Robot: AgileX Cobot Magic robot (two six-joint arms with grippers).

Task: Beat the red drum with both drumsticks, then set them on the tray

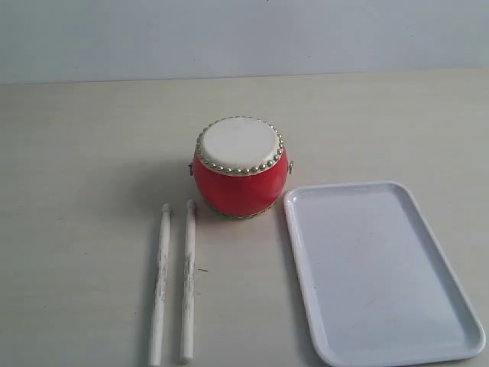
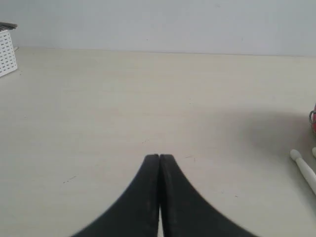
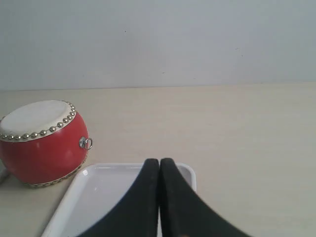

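Note:
The red drum (image 1: 241, 168) stands upright mid-table, cream skin up, ringed with gold studs; the right wrist view shows the red drum (image 3: 42, 143) too. Two cream drumsticks (image 1: 173, 279) lie side by side on the table just left of and in front of the drum. One drumstick's tip (image 2: 303, 168) shows in the left wrist view. The white tray (image 1: 378, 267) lies empty right of the drum. My left gripper (image 2: 159, 156) is shut on nothing above bare table. My right gripper (image 3: 159, 160) is shut, empty, above the tray (image 3: 84, 197). Neither gripper appears in the exterior view.
A white perforated box (image 2: 6, 49) sits at the far edge of the left wrist view. A pale wall (image 1: 244, 34) rises behind the table. Bare tabletop lies left of the sticks and behind the drum.

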